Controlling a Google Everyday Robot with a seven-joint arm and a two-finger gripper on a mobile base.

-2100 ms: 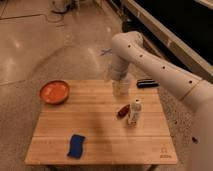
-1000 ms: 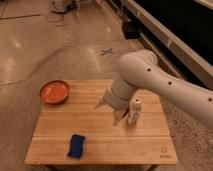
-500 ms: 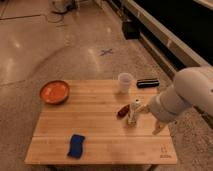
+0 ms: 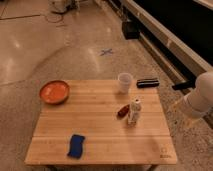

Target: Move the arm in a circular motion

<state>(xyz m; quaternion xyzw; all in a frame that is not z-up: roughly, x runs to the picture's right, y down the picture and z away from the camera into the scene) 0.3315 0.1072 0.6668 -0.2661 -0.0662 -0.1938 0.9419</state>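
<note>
The arm (image 4: 202, 96) is a large glossy white rounded segment at the right edge of the camera view, beyond the right side of the wooden table (image 4: 95, 125). Most of it is out of view. My gripper (image 4: 183, 114) shows only as a faint pale smear just below the arm's left end, off the table's right edge and holding nothing that I can see. It is to the right of the small white bottle (image 4: 134, 111).
On the table are an orange bowl (image 4: 54, 91) at the left, a white cup (image 4: 125, 82) and a black object (image 4: 147, 82) at the back, a small red item (image 4: 122, 111) by the bottle, and a blue sponge (image 4: 76, 145) at the front. A dark wall runs along the right.
The arm has swept from above the table's back, forward over the bottle, then off to the right edge of view. The table items have not moved.
</note>
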